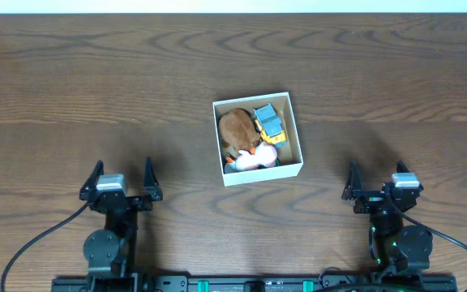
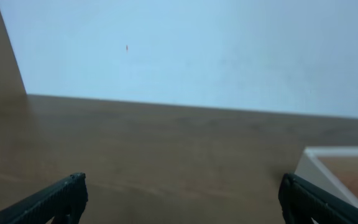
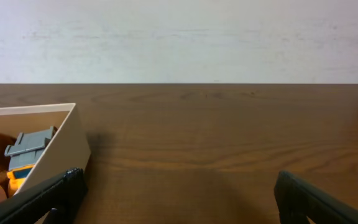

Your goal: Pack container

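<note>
The box point(image 1: 264, 173) is sitting upright and lidless, slightly turned, ahead of both pairs of fingers and well apart from them. It is lying forward and to the right of the left fingers point(image 1: 149, 174), and forward and to the left of the right fingers point(image 1: 352, 178). Its white walls are enclosing a brown inside, where a brown plush toy point(image 1: 236, 127), a yellow and grey truck point(image 1: 269, 123) and a white and pink toy point(image 1: 252, 158) are lying crowded together.
</note>
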`<state>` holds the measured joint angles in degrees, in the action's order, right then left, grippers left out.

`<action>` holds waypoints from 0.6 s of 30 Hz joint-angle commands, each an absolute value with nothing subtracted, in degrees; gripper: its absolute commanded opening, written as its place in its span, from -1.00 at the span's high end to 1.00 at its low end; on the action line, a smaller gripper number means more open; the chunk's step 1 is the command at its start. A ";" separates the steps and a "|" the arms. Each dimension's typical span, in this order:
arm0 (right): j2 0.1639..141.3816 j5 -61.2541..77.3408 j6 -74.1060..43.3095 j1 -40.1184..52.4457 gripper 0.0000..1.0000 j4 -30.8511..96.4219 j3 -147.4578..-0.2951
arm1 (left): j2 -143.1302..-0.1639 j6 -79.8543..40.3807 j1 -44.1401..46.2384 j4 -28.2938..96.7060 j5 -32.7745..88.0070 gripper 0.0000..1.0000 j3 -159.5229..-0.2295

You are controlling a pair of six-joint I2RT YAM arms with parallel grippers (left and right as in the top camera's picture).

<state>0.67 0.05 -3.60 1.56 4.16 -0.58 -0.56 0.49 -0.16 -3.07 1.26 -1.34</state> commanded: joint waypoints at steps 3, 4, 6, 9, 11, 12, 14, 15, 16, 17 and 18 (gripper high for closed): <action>0.30 0.23 -2.70 1.04 -0.99 4.23 -0.32 | -0.10 2.83 -0.43 -0.16 -0.34 -0.96 -0.23; 0.30 0.23 -2.70 1.04 -0.98 4.21 -0.32 | -0.10 2.83 -0.40 0.19 -0.71 -0.96 -0.23; 0.30 0.23 -2.70 1.04 -0.99 4.21 -0.32 | -0.10 3.36 -0.43 0.43 -0.75 -0.96 -0.23; 0.30 0.23 -2.70 1.04 -0.99 4.21 -0.32 | -0.10 6.20 -0.43 0.51 -0.73 -0.96 -0.23; 0.30 0.23 -2.70 1.04 -0.98 4.23 -0.32 | -0.10 7.53 -0.43 1.34 -0.73 -0.96 -0.23; 0.30 0.23 -2.70 1.04 -0.98 4.21 -0.32 | -0.10 7.53 -0.43 2.66 -0.75 -0.96 -0.23; 0.30 0.23 -2.70 1.04 -0.98 4.23 -0.32 | -0.12 7.42 -0.40 4.23 -0.51 -0.96 -0.23; 0.30 0.23 -2.70 1.04 -0.98 4.21 -0.32 | -0.10 7.18 -0.34 4.23 -0.47 -0.96 -0.23; 0.30 0.23 -2.70 1.04 -0.99 4.23 -0.32 | -0.12 7.20 -0.19 4.21 -0.47 -0.96 -0.23; 0.30 0.25 -2.70 1.04 -0.98 4.23 -0.32 | -0.12 7.20 -0.05 4.21 -0.47 -0.96 -0.23; 0.30 0.23 -2.70 1.04 -0.98 4.21 -0.32 | -0.10 7.20 0.05 4.21 -0.47 -0.96 -0.23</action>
<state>0.67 0.08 -3.57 1.56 4.12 -0.56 -0.58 6.11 -0.16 1.72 0.73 -1.21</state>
